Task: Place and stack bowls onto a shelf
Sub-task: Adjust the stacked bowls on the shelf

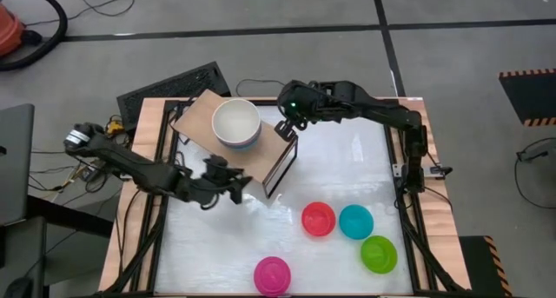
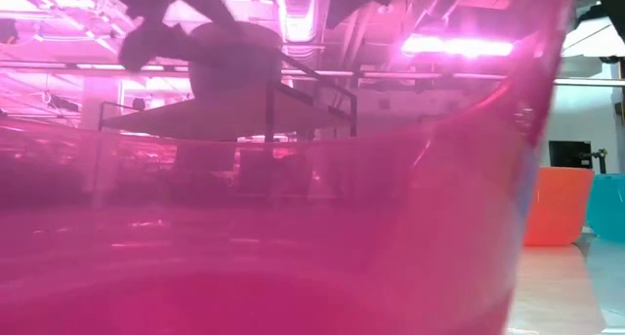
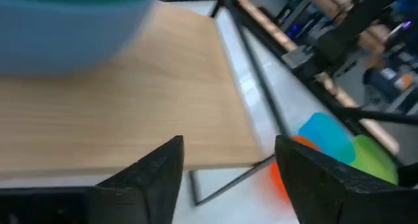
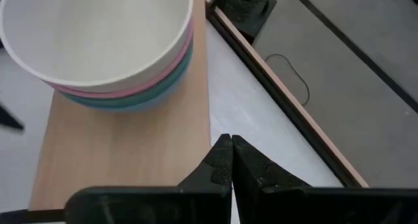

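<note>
The light-wood shelf (image 1: 198, 115) stands at the table's far left on its black frame. A stack of bowls (image 1: 236, 124) sits on it, white on top, with pink, green and blue-grey rims below (image 4: 130, 87). The red bowl (image 1: 318, 218), teal bowl (image 1: 355, 221), lime green bowl (image 1: 379, 254) and magenta bowl (image 1: 272, 274) rest on the table. My left gripper (image 1: 228, 175) is open at the shelf's near edge, with the board (image 3: 130, 106) ahead of it (image 3: 228, 149). My right gripper (image 1: 285, 129) is shut at the shelf's right end (image 4: 230, 140). My right gripper's shut fingertips (image 4: 222, 149) stand at the long edge of the shelf board (image 4: 196, 139), slanting down from the table's right. Whether they touch the board, I cannot tell.
A black keyboard-like slab (image 1: 169, 85) lies beyond the table's far left corner. The magenta bowl (image 2: 293, 228) fills most of the low view, and the red bowl (image 2: 559, 203) shows beside it. Bare table lies between the shelf and the loose bowls.
</note>
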Controlling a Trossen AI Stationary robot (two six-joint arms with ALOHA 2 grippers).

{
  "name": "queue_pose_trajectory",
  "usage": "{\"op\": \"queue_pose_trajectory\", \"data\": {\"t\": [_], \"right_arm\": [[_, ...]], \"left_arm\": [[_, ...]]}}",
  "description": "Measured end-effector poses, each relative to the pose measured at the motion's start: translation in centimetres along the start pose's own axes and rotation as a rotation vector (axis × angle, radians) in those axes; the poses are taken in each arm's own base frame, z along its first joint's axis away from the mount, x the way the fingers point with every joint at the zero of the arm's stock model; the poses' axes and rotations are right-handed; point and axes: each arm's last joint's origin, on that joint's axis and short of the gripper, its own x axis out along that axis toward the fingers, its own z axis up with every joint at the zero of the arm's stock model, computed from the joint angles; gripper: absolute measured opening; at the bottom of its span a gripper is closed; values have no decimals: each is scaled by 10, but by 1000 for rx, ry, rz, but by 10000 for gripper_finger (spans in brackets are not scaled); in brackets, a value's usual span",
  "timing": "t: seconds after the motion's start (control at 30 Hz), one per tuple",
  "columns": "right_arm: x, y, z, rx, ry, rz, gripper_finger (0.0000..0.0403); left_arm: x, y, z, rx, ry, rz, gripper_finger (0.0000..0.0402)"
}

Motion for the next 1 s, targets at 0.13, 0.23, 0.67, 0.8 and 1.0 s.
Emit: {"op": "queue_pose_trajectory", "data": {"t": [0.13, 0.23, 0.67, 0.8, 1.0], "right_arm": [[-9, -4, 0, -31, 15, -8, 22], [-19, -10, 1, -36, 24, -14, 22], [-96, -46, -9, -5, -103, -58, 22], [-115, -56, -13, 34, -143, -47, 22], [-133, -65, -19, 49, -178, -72, 22]], "left_arm": [[12, -17, -14, -66, -37, -77, 161], [10, -28, -16, -108, -53, -159, 94], [18, -47, 50, -222, -174, -765, 2], [33, -36, 58, -210, -241, -679, 0], [54, -37, 51, -304, -321, -669, 0]]}}
